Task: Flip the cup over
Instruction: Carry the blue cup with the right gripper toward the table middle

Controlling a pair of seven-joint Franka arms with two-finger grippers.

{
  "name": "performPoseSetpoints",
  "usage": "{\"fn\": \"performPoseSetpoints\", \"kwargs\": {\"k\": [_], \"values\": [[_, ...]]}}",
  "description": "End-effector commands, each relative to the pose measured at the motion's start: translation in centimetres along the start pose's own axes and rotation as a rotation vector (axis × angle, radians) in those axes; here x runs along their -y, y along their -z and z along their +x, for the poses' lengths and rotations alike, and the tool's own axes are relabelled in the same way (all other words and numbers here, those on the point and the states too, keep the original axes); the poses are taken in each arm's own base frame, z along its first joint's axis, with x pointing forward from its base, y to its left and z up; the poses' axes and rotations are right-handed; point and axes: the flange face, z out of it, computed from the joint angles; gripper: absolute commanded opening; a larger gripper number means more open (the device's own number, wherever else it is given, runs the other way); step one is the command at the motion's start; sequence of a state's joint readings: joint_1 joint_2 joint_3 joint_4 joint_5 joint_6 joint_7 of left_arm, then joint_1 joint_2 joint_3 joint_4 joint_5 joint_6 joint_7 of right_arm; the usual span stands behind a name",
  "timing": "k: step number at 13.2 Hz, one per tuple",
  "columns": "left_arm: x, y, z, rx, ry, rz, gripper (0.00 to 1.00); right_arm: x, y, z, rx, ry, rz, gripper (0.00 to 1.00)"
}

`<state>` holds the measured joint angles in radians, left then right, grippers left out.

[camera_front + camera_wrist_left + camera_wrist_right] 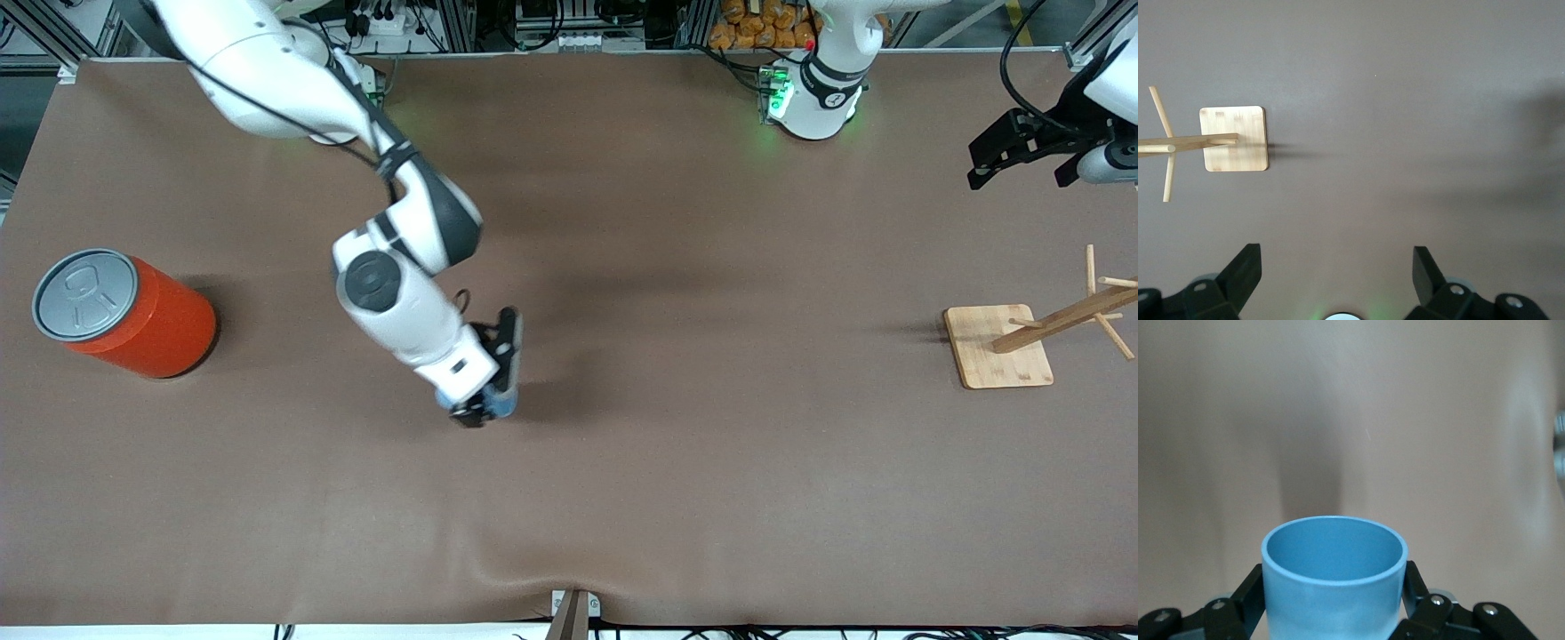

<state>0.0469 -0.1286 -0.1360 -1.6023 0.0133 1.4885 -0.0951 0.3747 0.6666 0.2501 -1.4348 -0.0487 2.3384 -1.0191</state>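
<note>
**Cup in the claw, mouth showing**

The right gripper [492,402] has the cup [1335,577] clamped between its fingers [1248,597], pressing on the wall from both sides, out over the bare middle of the brown table [711,480], well apart from the orange can [124,311] and toward the left arm's end from it. The cup hangs clear of the table. In the right wrist view its open mouth faces the camera: a round rim, smooth matte light-blue plastic, plain tapered wall. It looks light and fairly stiff, though thin enough to flex under a hard squeeze, and that smooth wall could slip; a hold across the middle of the wall seems safest for turning it over. The can stands upright, cylindrical, grey lid on top. The left gripper [1337,267] waits, jaws spread wide and empty, above the table near the wooden rack [1022,338], far from the can
</note>
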Motion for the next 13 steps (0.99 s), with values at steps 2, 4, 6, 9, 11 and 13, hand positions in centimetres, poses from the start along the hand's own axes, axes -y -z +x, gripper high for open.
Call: {"fn": "performPoseSetpoints", "kwargs": {"k": [2,4,6,9,11,13], "values": [[0.3,0.5,0.0,0.001,0.005,0.006,1.00,3.4,-2.2,6.0,-0.048,0.154,-0.042,0.35],[0.3,0.3,0.1,0.002,0.002,0.008,1.00,6.7,-3.6,9.7,-0.057,0.213,-0.020,0.35],[0.2,0.3,0.1,0.000,0.001,0.008,1.00,8.7,-5.5,11.3,-0.064,0.243,-0.006,0.37],[0.2,0.5,-0.1,0.000,-0.001,0.008,1.00,10.0,-8.2,11.4,-0.045,0.264,0.020,0.37],[0.2,0.4,-0.1,0.003,-0.005,0.009,1.00,10.6,-9.4,11.3,-0.031,0.268,0.033,0.39],[0.2,0.5,-0.1,0.002,-0.004,0.009,1.00,9.8,-10.1,9.8,-0.002,0.246,0.031,0.40]]}}
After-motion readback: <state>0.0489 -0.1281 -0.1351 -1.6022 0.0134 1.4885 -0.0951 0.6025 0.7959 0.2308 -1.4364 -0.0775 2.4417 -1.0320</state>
